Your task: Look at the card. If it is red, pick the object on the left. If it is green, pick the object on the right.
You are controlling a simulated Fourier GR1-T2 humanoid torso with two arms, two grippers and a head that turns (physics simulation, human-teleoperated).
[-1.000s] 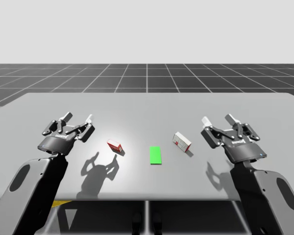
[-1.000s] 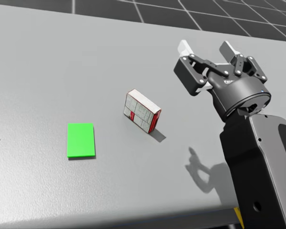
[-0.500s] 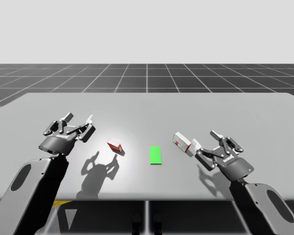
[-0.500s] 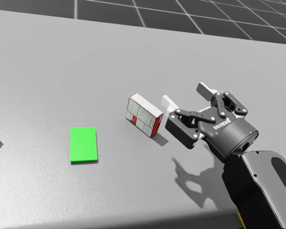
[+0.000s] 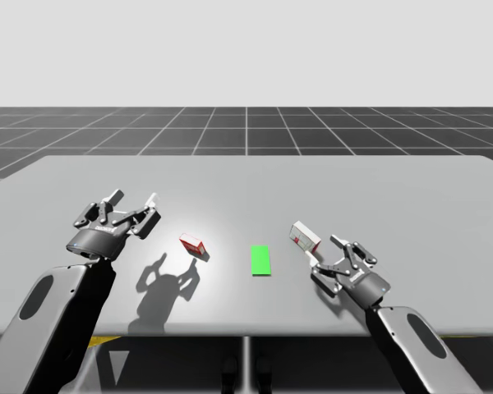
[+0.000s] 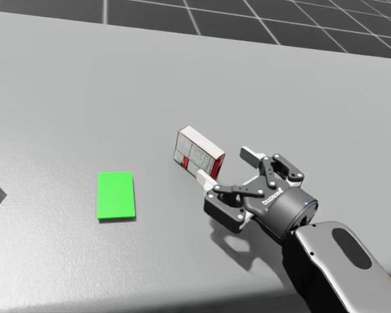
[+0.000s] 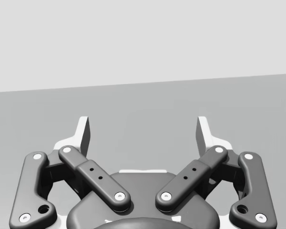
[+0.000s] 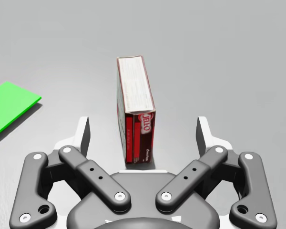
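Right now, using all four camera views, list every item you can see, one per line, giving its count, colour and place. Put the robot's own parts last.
table: one, grey, under everything else.
floor: one, dark with a pale grid, beyond the table.
card: one, green, flat on the table between the two boxes.
left box: one, red and white, on the table left of the card.
right box: one, red and white, standing on the table right of the card.
left gripper: one, dark grey with pale fingertips, open, raised over the table left of the left box.
right gripper: one, same colours, open, a finger on either side of the right box, neither touching it.
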